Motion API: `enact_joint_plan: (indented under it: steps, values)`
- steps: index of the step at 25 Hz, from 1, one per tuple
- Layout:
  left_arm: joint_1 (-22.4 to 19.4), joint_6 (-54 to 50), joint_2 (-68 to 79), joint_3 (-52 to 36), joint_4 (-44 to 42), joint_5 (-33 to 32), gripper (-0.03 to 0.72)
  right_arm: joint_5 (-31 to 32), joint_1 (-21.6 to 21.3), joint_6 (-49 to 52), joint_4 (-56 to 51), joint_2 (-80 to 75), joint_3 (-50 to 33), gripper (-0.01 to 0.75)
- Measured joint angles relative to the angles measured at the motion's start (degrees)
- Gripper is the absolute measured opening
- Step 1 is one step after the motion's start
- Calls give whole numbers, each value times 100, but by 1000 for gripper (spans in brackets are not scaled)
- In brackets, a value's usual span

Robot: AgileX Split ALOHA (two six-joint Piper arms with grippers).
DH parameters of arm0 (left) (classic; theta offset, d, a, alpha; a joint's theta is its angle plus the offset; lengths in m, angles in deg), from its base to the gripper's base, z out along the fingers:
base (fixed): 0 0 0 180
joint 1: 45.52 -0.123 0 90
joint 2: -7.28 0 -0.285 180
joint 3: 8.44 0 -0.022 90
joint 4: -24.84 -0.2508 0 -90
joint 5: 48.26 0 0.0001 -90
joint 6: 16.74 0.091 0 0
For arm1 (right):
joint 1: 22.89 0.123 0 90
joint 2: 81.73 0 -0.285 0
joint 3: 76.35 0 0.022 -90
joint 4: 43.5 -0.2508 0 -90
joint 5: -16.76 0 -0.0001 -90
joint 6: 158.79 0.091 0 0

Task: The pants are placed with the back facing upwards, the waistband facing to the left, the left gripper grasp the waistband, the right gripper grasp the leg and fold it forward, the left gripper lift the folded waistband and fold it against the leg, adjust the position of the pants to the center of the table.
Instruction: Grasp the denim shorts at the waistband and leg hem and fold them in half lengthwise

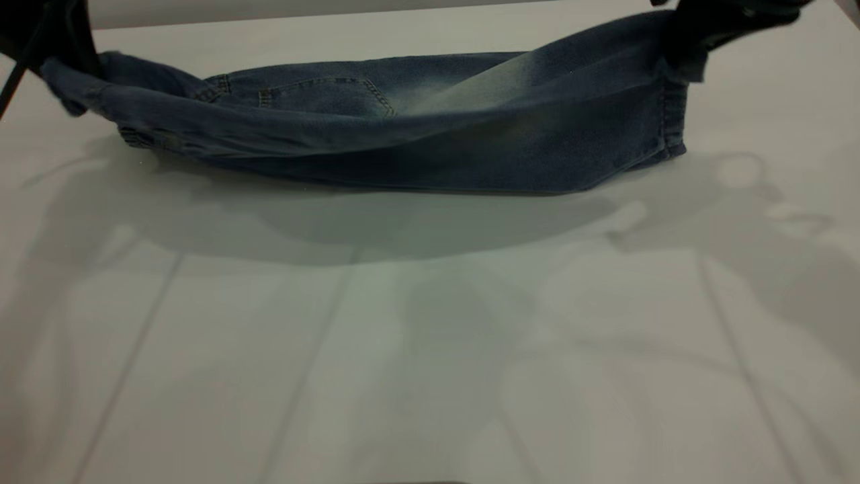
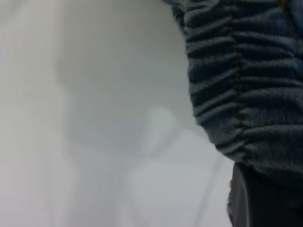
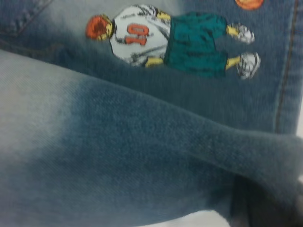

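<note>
Pants (image 1: pixel 403 128) hang stretched between the two arms at the far side of the desk (image 1: pixel 430 349), sagging in the middle, lower fold touching the surface. Left gripper (image 1: pixel 57 50) grasps the elasticated waistband (image 2: pixel 246 85) at the exterior view's left edge, fingers clamped on the gathered denim. Right gripper (image 1: pixel 699 33) grasps the leg (image 1: pixel 645 74) near its hem at upper right, fingers closed on the cloth and mostly hidden by it. One back pocket (image 1: pixel 329 94) with tan stitching faces up; a pale faded patch (image 1: pixel 490 77) sits beside it. Right wrist view: basketball-player print (image 3: pixel 170 40) lies on the other leg, behind the lifted fold. Desk around the pants carries only the arms' shadows.
</note>
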Motion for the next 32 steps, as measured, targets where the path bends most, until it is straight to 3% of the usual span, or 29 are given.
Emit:
enact_joint_plan:
  steps: [9,23,32]
  values:
    - [0,-1713,60,0,1165,1798,90,249,0,0,186,-63,469,25]
    - [0,-1821,903,-6,3273,3414,90,-538,-7,0,228,-863,972,25]
    - [0,-1821,1192,-6,4031,4163,90,-950,-406,23,58,-1413,1313,29]
